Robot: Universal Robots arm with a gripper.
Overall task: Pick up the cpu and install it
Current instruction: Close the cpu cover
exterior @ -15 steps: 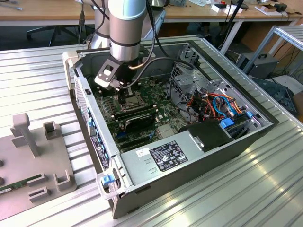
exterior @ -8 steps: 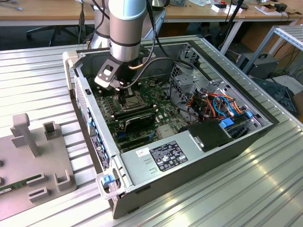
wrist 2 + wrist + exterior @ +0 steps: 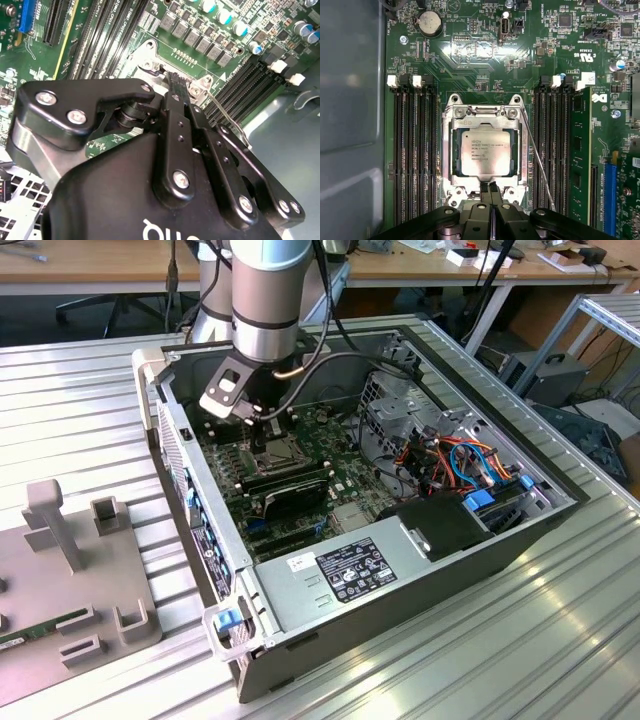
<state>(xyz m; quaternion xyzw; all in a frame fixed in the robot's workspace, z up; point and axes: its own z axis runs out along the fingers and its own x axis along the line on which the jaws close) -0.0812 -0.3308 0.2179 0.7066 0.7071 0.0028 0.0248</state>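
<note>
The cpu (image 3: 485, 152) is a small silver-grey square lying flat inside the metal socket frame (image 3: 451, 150) on the green motherboard (image 3: 485, 55). My gripper (image 3: 489, 185) hovers just off one edge of the socket, its two black fingers pressed together with nothing between them. The second wrist view has the same shut fingertips (image 3: 174, 79) pointing down at the socket's corner bracket (image 3: 148, 59). In the exterior view the arm reaches down into the open computer case (image 3: 215, 540), with the gripper (image 3: 265, 427) over the board.
A thin metal lever (image 3: 536, 155) runs along the socket's side. Black memory slots (image 3: 415, 155) flank the socket, with one memory stick (image 3: 580, 150) seated. The grey case wall (image 3: 350, 125) is close by. A power supply (image 3: 340, 575), cables (image 3: 450, 455) and a grey fixture plate (image 3: 70, 580) also show.
</note>
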